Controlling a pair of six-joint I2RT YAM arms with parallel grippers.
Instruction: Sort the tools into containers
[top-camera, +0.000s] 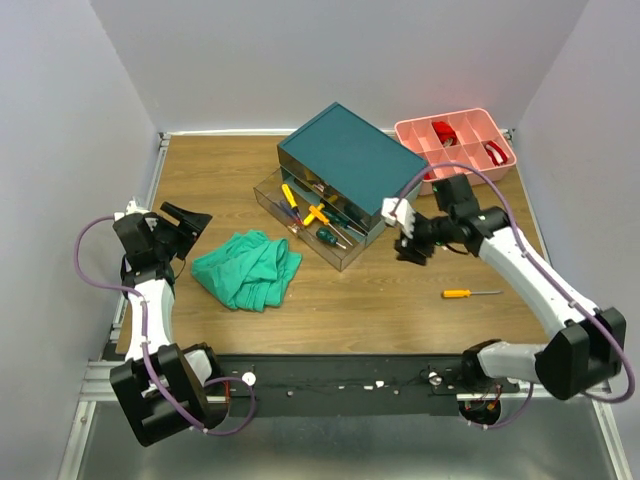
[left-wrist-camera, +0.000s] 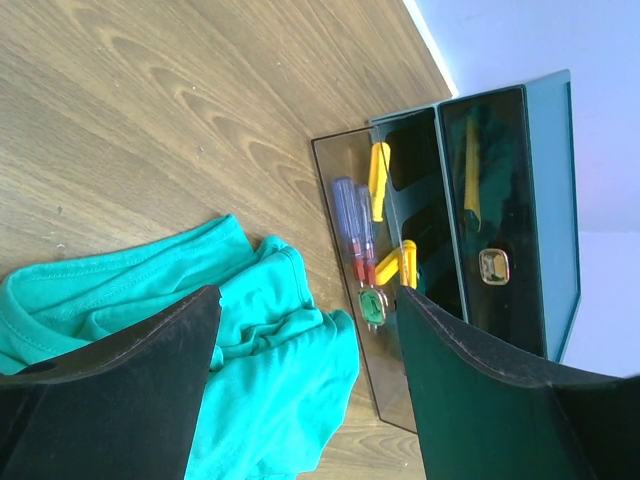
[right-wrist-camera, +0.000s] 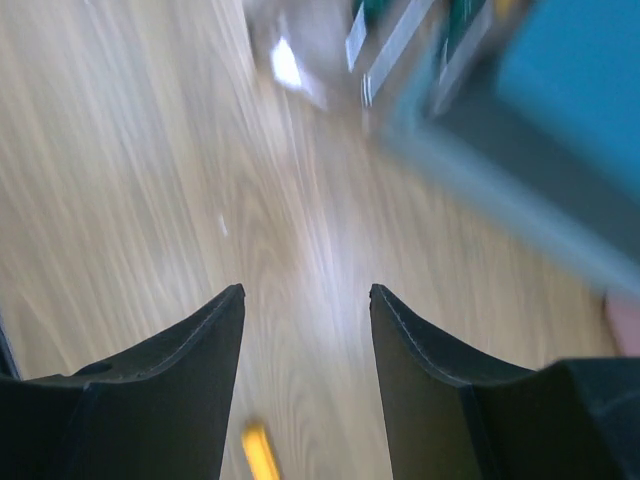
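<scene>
Right claw (top-camera: 412, 250) agape, screwdriver (top-camera: 470, 293) crosswise, tip rightward

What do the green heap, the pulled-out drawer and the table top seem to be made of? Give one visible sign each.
Green heap: soft matte cloth, probably knit; it crumples into folds with stitched hems.
Drawer: clear, smoky, glossy plastic; screwdrivers show through it.
Table top: wood or wood-look laminate; grain lines.

Both arms (top-camera: 155, 310): white links, black joint housings, purple cables (top-camera: 82, 262) looped alongside; left gripper (top-camera: 193, 222) and right gripper (top-camera: 408, 254) have black wedge-shaped fingers (left-wrist-camera: 130, 390).
</scene>
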